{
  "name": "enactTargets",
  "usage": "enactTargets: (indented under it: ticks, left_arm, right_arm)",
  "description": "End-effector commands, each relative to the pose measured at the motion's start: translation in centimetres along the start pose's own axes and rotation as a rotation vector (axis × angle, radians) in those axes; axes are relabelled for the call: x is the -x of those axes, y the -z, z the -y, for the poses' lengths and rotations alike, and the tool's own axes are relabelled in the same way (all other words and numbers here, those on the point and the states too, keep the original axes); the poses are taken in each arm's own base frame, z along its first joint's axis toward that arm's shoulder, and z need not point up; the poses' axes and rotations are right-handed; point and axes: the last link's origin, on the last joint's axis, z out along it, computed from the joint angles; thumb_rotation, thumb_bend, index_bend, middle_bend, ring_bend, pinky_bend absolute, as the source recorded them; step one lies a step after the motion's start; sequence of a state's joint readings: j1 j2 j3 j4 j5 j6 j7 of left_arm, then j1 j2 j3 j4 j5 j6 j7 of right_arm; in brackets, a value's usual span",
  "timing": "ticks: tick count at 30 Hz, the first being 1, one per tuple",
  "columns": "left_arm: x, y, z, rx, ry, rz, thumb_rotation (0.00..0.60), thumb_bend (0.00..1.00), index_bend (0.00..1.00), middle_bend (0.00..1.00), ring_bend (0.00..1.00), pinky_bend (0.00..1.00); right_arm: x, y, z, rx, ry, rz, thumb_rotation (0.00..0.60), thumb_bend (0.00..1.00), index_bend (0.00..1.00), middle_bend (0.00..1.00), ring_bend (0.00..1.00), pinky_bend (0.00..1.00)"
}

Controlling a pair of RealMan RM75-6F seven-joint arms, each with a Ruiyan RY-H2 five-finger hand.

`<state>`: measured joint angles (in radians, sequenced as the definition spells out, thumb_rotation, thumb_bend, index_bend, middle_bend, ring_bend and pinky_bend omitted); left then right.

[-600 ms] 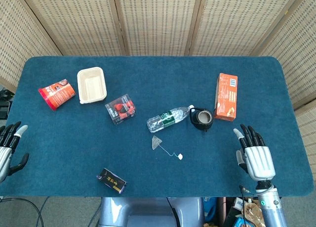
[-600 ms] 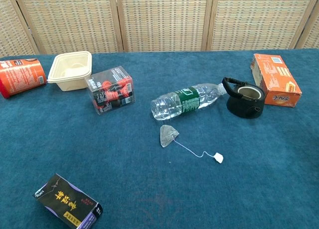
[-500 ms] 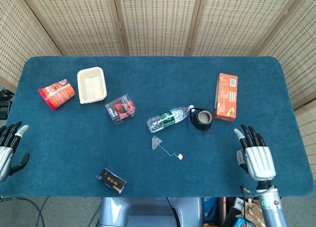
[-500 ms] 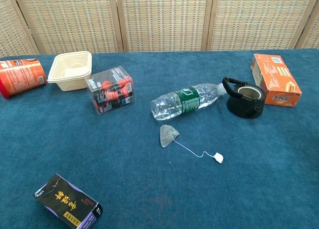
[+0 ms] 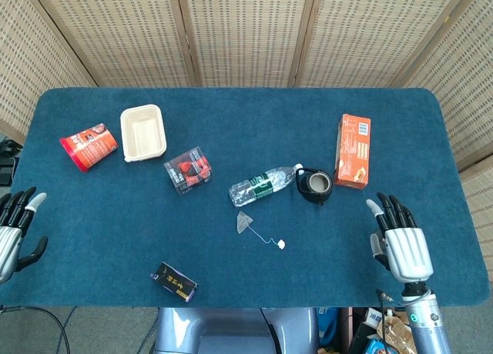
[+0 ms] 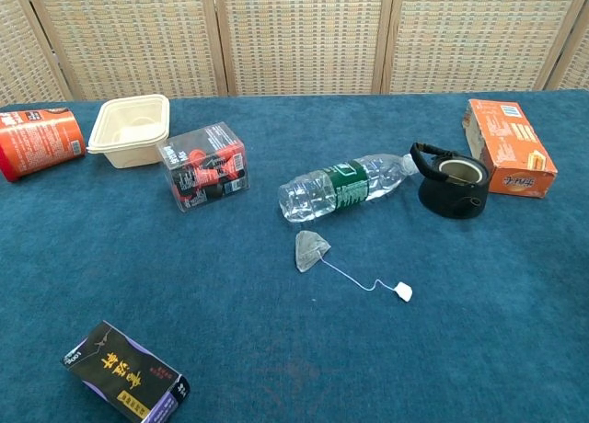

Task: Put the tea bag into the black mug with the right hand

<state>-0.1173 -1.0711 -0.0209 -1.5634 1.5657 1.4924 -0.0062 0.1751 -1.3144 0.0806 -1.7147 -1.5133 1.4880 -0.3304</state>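
This looks like a robot test room, not a home. A table (image 5: 231,115) covered in blue felt stands before woven folding screens (image 5: 239,31) that shut off the background. Odd groceries lie scattered like props: a bottle (image 6: 345,187), an orange box (image 6: 509,147), a red cup (image 6: 39,142) and a tray (image 6: 132,129). Cables (image 5: 23,314) hang under the table edge.

- Dark box (image 6: 126,373), nearest the camera in the chest view: gold characters on its top face, too small to read.
- Orange carton (image 6: 509,147): printed panels, no word legible.
- Red cup (image 6: 39,142) lying on its side: white print, unreadable.
- Clear box (image 6: 204,165): red and black label, text unclear.
- Water bottle (image 6: 344,186): green band, lettering illegible.
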Motion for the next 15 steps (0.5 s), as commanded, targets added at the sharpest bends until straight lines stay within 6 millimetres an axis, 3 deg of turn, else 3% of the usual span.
enactTargets:
  ticks: [1,8,12,15]
  left_arm:
    - [-0.1,0.0,0.0,-0.001,-0.004,-0.002,0.6,0.44,0.0,0.0,0.0,0.0]
    - [-0.5,-0.3,0.0,0.001,-0.019,-0.011,0.6,0.44,0.0,0.0,0.0,0.0]
    - [-0.7,-0.5,0.0,0.0,-0.028,-0.017,0.6,0.44,0.0,0.0,0.0,0.0]
    - [-0.8,-0.7,0.0,0.001,-0.035,-0.019,0.6,0.44,0.0,0.0,0.0,0.0]
  right_arm:
    - [-0.1,-0.1,0.2,-0.019,-0.014,0.0,0.6,0.68,0.12,0.13,0.06,0.21]
    - [-0.7,-0.8,1.4,-0.118,-0.052,0.015,0.6,0.62,0.12,0.16,0.06,0.21]
    - [-0.9,-1.5,2.6,-0.194,-0.09,0.04,0.6,0.51,0.12,0.19,0.08,0.23]
    - [-0.8,-2.1,3.7,-0.254,-0.104,0.069,0.6,0.4,0.12,0.24,0.13,0.3]
